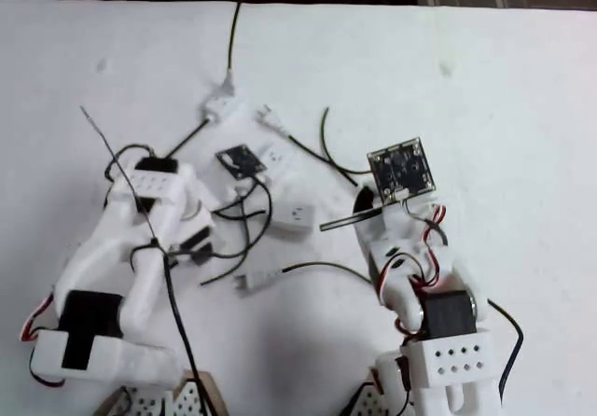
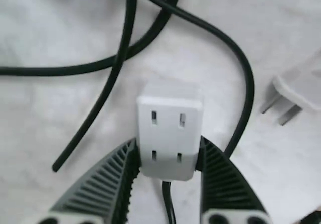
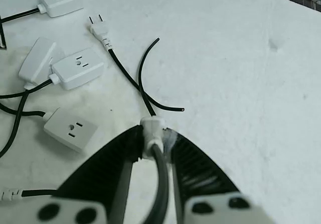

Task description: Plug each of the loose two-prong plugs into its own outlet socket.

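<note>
My left pincer (image 2: 168,144) is closed on a white rectangular plastic outlet block (image 2: 169,128). Its ribbed dark grey fingers (image 2: 116,179) press the block's two sides near the end where a black cable leaves it. The face with two pairs of slots looks up at the wrist camera, and the block sits on the white surface (image 2: 45,28). Off to one side of it lies a white two-prong plug (image 2: 296,91), its prongs turned roughly toward the block but apart from it. Thick black rubber cords (image 2: 120,58) loop across the surface beyond. My right pincer (image 3: 153,142) is clamped on a small white plastic cord end (image 3: 150,128), with a thick black cable (image 3: 159,184) running back between the fingers. I cannot see any prongs on it from here, and I cannot tell whether it touches the surface or hangs just above it. Ahead of that pincer lies a loose flat white plug on a thin black wire (image 3: 99,28), its two prongs free and apart from every socket. Near it is a white square three-hole outlet (image 3: 77,68). A second white outlet (image 3: 70,128) lies closer to the pincer, and a third white outlet (image 3: 60,2) lies farthest away. In the high view I see one more white plug on a black cord (image 1: 250,282), lying unplugged between the two arms.
</note>
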You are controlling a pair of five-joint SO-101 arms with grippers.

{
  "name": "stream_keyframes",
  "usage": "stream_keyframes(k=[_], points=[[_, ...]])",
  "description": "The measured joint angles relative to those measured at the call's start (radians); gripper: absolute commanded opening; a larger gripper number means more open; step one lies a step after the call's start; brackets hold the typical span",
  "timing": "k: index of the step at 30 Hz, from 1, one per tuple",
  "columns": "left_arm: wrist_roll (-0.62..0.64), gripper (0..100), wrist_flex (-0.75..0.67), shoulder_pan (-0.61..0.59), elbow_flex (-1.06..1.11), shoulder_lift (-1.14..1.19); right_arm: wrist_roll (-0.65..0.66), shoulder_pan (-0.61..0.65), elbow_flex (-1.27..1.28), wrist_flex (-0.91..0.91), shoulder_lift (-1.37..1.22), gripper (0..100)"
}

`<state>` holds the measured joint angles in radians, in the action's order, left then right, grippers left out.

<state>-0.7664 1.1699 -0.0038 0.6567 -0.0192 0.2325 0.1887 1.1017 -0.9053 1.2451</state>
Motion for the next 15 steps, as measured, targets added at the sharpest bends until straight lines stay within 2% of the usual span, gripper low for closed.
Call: stream_keyframes(k=[4, 7, 15], points=[[0.051, 25, -0.003, 0.000, -0.002, 0.008, 0.000, 0.020, 0.011, 0.000, 0.002, 1.8], [0.098, 24, 0.002, 0.002, -0.002, -0.018, 0.000, 0.054, 0.014, 0.000, 0.002, 1.8], [0.110, 24, 0.087, -0.080, -0.002, -0.279, 0.000, 0.074, 0.014, -0.009, 0.002, 1.8]])
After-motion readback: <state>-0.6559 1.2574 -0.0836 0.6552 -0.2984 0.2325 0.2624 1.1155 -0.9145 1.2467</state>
